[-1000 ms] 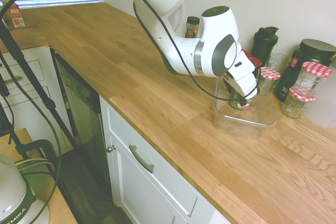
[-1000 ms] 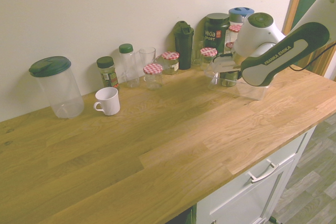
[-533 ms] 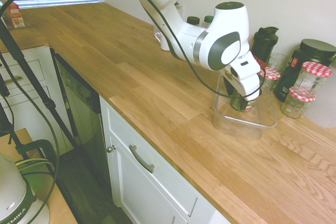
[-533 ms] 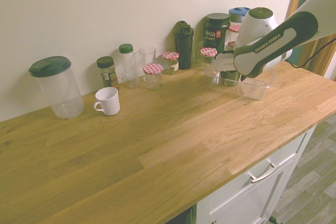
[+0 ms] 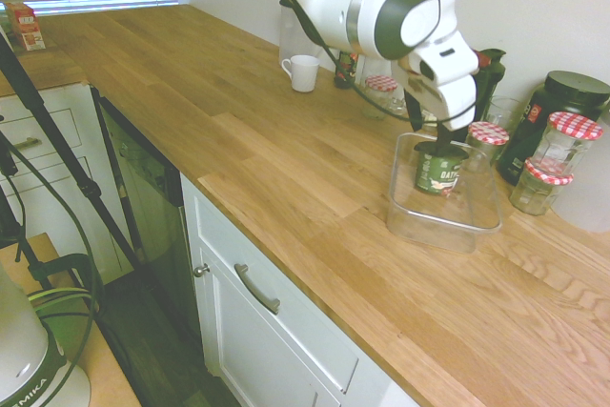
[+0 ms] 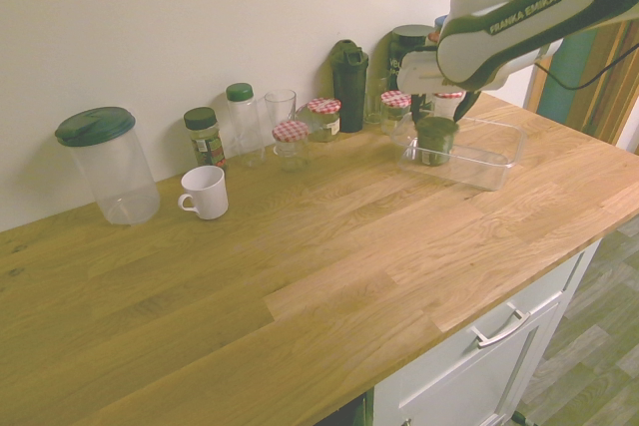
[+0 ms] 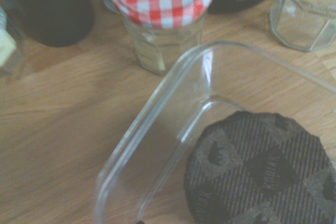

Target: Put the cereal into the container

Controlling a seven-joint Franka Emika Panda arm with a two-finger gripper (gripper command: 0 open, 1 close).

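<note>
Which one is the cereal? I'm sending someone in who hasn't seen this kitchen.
On the wooden countertop, find the clear plastic tub near the wall. The cereal stands upright inside it: a small dark green pot with white lettering and a dark top, unlike the glass jars with red-checked lids outside the tub.

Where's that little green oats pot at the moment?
The cereal stands upright inside the container, at the end nearest the red-checked jars by the wall. The gripper hangs just above it, fingers open.
</note>
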